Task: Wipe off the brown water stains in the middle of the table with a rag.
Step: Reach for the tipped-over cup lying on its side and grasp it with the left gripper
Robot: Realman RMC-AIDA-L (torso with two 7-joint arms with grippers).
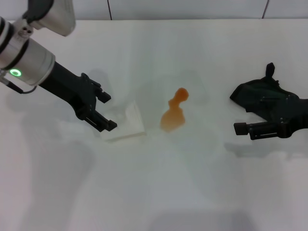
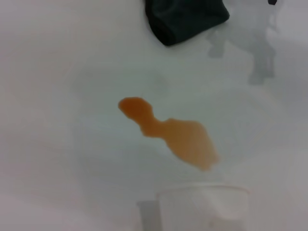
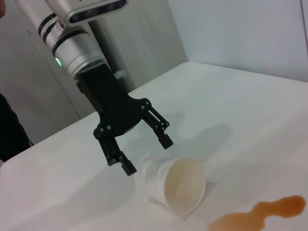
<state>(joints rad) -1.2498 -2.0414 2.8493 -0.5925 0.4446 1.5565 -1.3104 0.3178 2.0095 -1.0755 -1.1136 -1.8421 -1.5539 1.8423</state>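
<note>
The brown water stains [image 1: 174,113] are one orange-brown blotch in the middle of the white table [image 1: 192,192]; they also show in the left wrist view [image 2: 173,133] and the right wrist view [image 3: 262,216]. The black rag [image 1: 255,91] lies crumpled at the right and shows in the left wrist view [image 2: 185,17]. My right gripper [image 1: 243,114] is at the rag, open, its lower finger above the bare table and its upper finger over the cloth. My left gripper [image 1: 109,112] is open left of the stain, also in the right wrist view [image 3: 147,155].
A whitish translucent cup [image 1: 126,123] lies on its side between my left gripper and the stain, its mouth toward the stain; it shows in the right wrist view [image 3: 180,185] and the left wrist view [image 2: 202,207].
</note>
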